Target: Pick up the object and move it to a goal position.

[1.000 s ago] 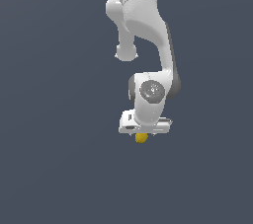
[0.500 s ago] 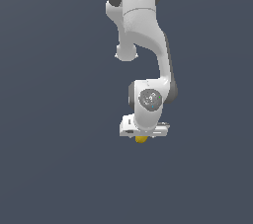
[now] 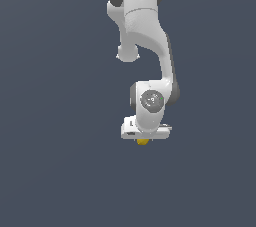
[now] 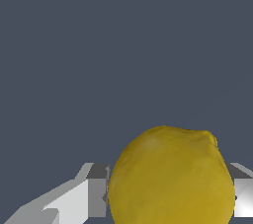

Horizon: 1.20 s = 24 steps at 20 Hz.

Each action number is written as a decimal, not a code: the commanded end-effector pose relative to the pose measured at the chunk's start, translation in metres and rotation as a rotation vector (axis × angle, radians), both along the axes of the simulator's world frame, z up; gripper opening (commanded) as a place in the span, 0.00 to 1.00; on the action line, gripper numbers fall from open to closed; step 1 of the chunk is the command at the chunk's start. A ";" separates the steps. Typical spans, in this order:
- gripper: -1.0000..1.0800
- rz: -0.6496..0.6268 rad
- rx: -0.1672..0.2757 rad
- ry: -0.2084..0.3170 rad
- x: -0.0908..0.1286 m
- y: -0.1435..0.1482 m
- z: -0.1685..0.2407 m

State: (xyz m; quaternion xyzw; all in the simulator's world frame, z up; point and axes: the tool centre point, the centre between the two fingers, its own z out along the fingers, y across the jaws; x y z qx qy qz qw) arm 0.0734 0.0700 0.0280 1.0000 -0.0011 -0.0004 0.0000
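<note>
The object, a small yellow lemon-like ovoid [image 3: 143,141], peeks out just under the white gripper [image 3: 144,140] in the exterior view, mostly hidden by the hand. In the wrist view the object [image 4: 170,176] looms large between the two grey-white fingers [image 4: 94,193], one on each side and both pressed against it. The gripper [image 4: 170,196] is shut on it. Whether the object rests on the dark surface or hangs above it cannot be told.
A plain dark grey-blue surface [image 3: 60,171] fills both views. The white arm [image 3: 145,31] reaches down from the top of the exterior view. No goal marker or other object shows.
The wrist joint has sunk slightly. The hand has barely shifted, and a little less of the yellow object shows beneath it.
</note>
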 end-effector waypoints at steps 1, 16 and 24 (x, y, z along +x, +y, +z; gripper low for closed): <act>0.00 0.000 0.000 0.000 0.000 0.000 0.000; 0.00 0.000 0.000 0.000 0.019 -0.014 0.075; 0.00 0.000 0.000 0.000 0.039 -0.028 0.148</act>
